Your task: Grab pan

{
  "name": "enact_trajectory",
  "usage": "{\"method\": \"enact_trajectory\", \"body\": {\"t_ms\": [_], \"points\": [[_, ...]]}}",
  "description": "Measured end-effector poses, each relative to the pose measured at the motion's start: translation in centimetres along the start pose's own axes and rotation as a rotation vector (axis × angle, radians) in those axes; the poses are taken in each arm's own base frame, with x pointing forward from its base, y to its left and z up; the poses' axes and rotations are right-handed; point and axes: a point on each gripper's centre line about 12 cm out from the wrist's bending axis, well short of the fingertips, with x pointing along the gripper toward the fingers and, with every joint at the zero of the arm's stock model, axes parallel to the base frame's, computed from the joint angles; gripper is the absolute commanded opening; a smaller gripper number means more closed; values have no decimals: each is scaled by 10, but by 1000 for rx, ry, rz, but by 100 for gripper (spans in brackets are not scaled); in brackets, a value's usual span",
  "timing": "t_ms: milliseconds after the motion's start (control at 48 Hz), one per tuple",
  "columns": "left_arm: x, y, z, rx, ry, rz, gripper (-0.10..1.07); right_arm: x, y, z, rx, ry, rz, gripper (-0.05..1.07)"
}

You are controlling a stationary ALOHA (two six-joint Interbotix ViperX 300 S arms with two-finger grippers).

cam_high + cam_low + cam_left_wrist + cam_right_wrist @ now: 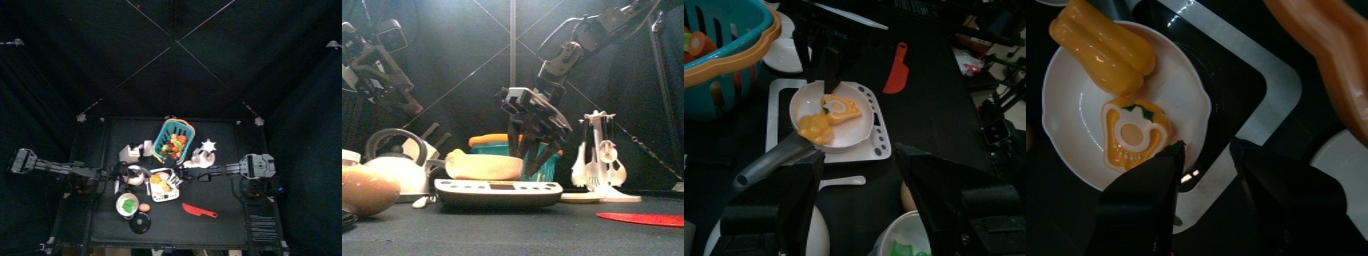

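Our right gripper (828, 62), jaws apart and empty, hangs over the white pan (834, 118) on the scale (778, 100); its grey handle (778, 160) runs toward ten o'clock.

The pan (831, 118) shows whole only from the left wrist; its grey handle (778, 160) runs behind the left gripper's fingers (771, 215), and its end shows beside them. In the right wrist view the picture's edge cuts the orange basket rim (1327, 50), and the right gripper's fingers (1153, 195) cover the pan's near part. From the front, the scale (498, 192) hides the pan's base. In the top view everything on the desk (221, 225) is small but clear enough to tell apart.
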Motion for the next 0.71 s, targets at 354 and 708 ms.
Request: {"method": "enact_trajectory", "body": {"t_ms": [354,708], "points": [[0,0,0,2,0,-2,93,2,-1,0,3,5,-6,47],[0,0,0,-1,2,-1,93,-5,-3,2,-17,6,-28,35]]}}
